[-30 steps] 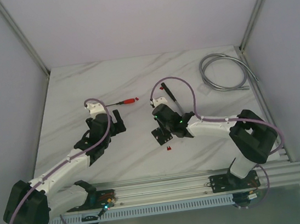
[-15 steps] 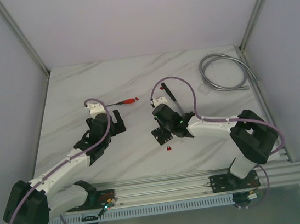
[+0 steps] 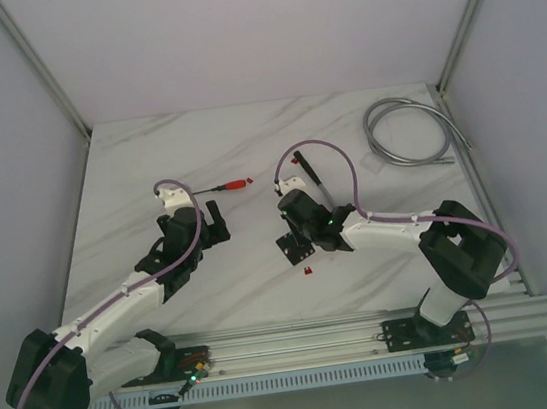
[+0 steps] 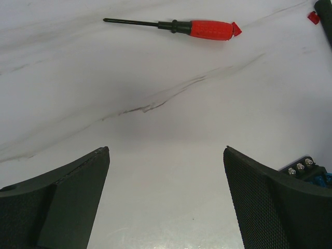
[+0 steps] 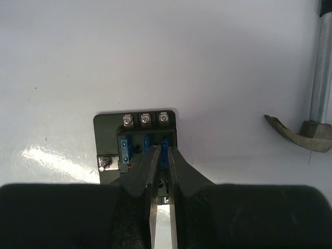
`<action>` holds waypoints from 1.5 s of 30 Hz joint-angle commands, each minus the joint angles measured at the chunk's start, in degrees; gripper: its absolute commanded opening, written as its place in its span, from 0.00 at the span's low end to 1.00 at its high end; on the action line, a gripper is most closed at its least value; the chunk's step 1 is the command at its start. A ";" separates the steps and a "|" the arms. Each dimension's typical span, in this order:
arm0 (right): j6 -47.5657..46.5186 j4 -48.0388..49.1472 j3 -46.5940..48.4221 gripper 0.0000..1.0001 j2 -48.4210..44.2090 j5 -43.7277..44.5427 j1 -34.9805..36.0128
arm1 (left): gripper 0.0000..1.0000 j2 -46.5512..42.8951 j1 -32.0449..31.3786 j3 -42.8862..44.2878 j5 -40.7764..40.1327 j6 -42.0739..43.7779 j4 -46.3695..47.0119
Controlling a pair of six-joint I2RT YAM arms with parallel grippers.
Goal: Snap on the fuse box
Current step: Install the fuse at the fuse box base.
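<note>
Marbled white tabletop (image 3: pixel 196 154), grey walls. Fuse box (image 5: pixel 136 150) flat near the middle, directly under the right gripper (image 5: pixel 162 155). Probably light, rigid plastic, apt to slide; best held by the outer edges, clear of the fuses. Right arm reaching left, wrist pitched down, jaws almost closed, pinching a blue fuse (image 5: pixel 164 147) seated in the box. Left gripper (image 4: pixel 166 155) low over the table, jaws wide, empty; screwdriver (image 4: pixel 176 27) beyond.

Landmark: small black square plastic fuse box (image 3: pixel 294 247), on the white marble-patterned table (image 3: pixel 145 151)
Red-handled screwdriver (image 3: pixel 226 186): behind and left of the box, well apart
Coiled grey cable (image 3: pixel 407 133): behind it, far right
Tiny loose red fuse (image 3: pixel 308 272): just before the box
Right gripper (image 5: pixel 163 151): over the box, pinching a small blue fuse (image 5: pixel 164 145) in its right slot
Left gripper (image 4: pixel 166 150): left of the box, before the screwdriver
</note>
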 commanded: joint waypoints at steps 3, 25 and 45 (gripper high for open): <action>-1.22 -3.29 1.25 0.16 2.19 -2.75 -0.77 | 1.00 -0.15 0.41 -0.42 0.37 -0.09 -0.44; -4.55 -8.40 3.77 0.29 -0.55 -9.31 -4.27 | 1.00 -0.45 0.43 -0.50 0.78 0.00 -0.46; -2.73 -8.84 6.94 0.28 -0.48 -9.63 -5.59 | 1.00 -0.65 0.43 -0.51 1.31 0.18 -0.38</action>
